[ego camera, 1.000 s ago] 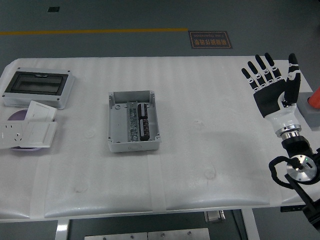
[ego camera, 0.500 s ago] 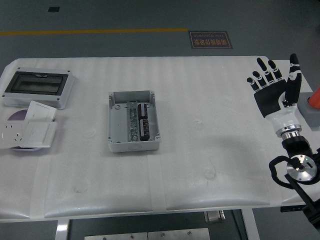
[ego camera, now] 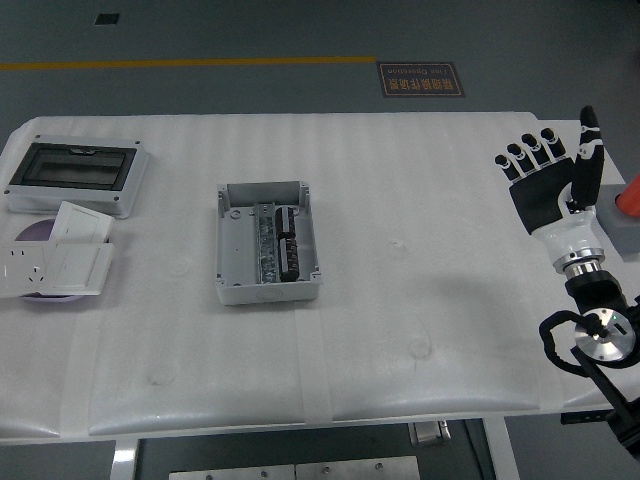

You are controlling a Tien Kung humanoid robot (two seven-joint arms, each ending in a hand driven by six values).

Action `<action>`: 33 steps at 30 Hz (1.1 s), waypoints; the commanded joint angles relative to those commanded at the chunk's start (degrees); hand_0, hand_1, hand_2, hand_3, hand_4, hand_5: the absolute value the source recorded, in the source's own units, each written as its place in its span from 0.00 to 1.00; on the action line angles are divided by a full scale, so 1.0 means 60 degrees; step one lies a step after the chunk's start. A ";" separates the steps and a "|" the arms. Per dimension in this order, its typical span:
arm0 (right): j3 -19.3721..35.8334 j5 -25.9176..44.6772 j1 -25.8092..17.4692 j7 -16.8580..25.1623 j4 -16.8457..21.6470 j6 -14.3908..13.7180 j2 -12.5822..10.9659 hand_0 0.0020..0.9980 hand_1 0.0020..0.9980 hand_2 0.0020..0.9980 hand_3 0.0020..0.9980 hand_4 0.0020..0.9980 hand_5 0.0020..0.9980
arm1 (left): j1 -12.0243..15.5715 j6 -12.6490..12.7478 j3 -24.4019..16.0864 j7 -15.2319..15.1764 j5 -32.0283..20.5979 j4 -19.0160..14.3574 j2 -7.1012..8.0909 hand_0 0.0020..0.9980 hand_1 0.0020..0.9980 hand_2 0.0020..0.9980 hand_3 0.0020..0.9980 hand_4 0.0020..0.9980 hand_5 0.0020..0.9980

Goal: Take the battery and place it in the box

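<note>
An open grey box [ego camera: 232, 250] lies left of the table's middle. Inside it are a metal rail and dark, battery-like parts [ego camera: 288, 245] on its right side. I see no loose battery on the table. My right hand [ego camera: 545, 180] is raised over the table's right edge, far from the box. Its palm faces the camera, the four fingers [ego camera: 528, 150] are curled forward at the tips, the thumb points up, and it holds nothing. My left arm is out of view.
A grey enclosure with a dark window [ego camera: 75, 172] sits at the far left. In front of it lie white socket plates [ego camera: 55, 265] over a purple disc [ego camera: 32, 234]. A grey block with an orange cone [ego camera: 626, 212] stands at the right edge, behind my hand.
My right hand's four fingers have curled down from straight and spread to bent at the tips. The hand has stayed in place. The box has not moved.
</note>
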 joint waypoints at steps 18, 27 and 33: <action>0.0094 -0.0224 -0.0019 -0.0112 0.0011 -0.0046 -0.0024 0.35 0.35 0.36 0.38 0.81 0.73 | 0.0022 0.0003 0.0070 -0.0007 -0.0028 0.0005 -0.0028 0.70 0.71 0.62 0.74 0.70 0.37; 0.0182 -0.0471 -0.0024 -0.0191 -0.0004 -0.0198 -0.0032 0.75 0.75 0.77 0.72 0.82 0.74 | 0.0009 0.0011 0.0111 -0.0022 -0.0041 0.0010 -0.0020 0.70 0.71 0.62 0.74 0.70 0.37; 0.0203 -0.0539 -0.0020 -0.0217 -0.0002 -0.0247 -0.0054 0.83 0.81 0.83 0.77 0.82 0.75 | 0.0008 0.0011 0.0147 -0.0027 -0.0063 0.0012 -0.0032 0.70 0.71 0.62 0.74 0.70 0.37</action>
